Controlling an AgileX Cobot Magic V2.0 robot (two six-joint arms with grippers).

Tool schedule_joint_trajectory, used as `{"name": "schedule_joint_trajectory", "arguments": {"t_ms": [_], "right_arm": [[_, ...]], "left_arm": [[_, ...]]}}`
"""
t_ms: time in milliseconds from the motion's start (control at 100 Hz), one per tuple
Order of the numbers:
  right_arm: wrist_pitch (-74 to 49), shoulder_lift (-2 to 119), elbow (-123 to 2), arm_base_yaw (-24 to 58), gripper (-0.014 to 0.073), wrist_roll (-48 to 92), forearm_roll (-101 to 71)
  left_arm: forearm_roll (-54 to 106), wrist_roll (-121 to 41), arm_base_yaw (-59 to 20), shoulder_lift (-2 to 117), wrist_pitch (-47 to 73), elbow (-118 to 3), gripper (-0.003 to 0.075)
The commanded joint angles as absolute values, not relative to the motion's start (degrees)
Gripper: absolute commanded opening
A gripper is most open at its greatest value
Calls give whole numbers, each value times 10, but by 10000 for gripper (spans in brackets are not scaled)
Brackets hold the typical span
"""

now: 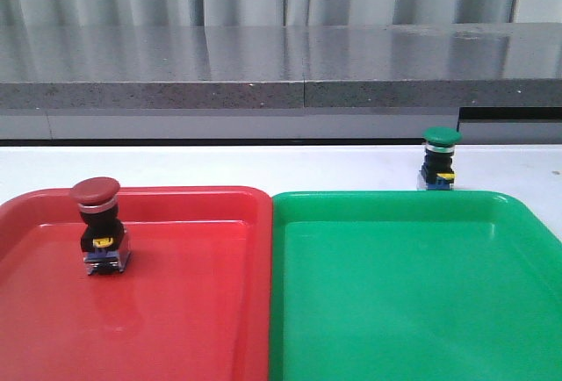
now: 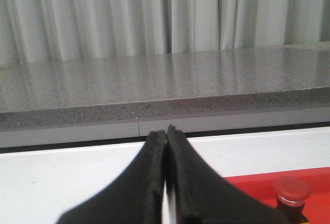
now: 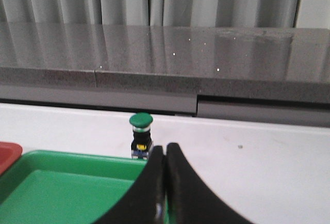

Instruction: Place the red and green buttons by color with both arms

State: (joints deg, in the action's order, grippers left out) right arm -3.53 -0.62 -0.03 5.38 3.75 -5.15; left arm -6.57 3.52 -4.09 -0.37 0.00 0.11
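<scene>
two buttons, two trays: one sorted, one not yet picked up.

red button (image 1: 99,223) stands upright inside the red tray (image 1: 193,311); green button (image 1: 439,159) stands on the white table (image 1: 263,166), just beyond the far rim of the green tray (image 1: 395,311). left gripper (image 2: 166,136) and right gripper (image 3: 165,149) both show fingers pressed together, holding nothing (neither arm appears in the front view). judged step: fetching the green button. the right gripper would need to spread its fingers, reach over the rim, and close on the black body.
</scene>
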Motion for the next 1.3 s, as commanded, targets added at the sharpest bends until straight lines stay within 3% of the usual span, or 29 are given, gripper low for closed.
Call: {"name": "schedule_joint_trajectory", "arguments": {"t_ms": [0,630,1120,1200,1290], "right_arm": [[6,-6,-47,51,-111,39,-48],[-353,296,-377,51,-111,38,-71],[-353,393,-397,51,-104,38,-71],[-357,393,-397,51,-55,38,-71],[-364,393,-397,51,89,38,-71]], "left_arm": [[-65,41,-39,-21,-42,25,-19],[-65,41,-39,-21,-42,25,-19],[-65,41,-39,-21,-42,25,-19],[-65,41,-39,-21,-42,25,-19],[-65,41,-39,-21,-42,25,-19]]}}
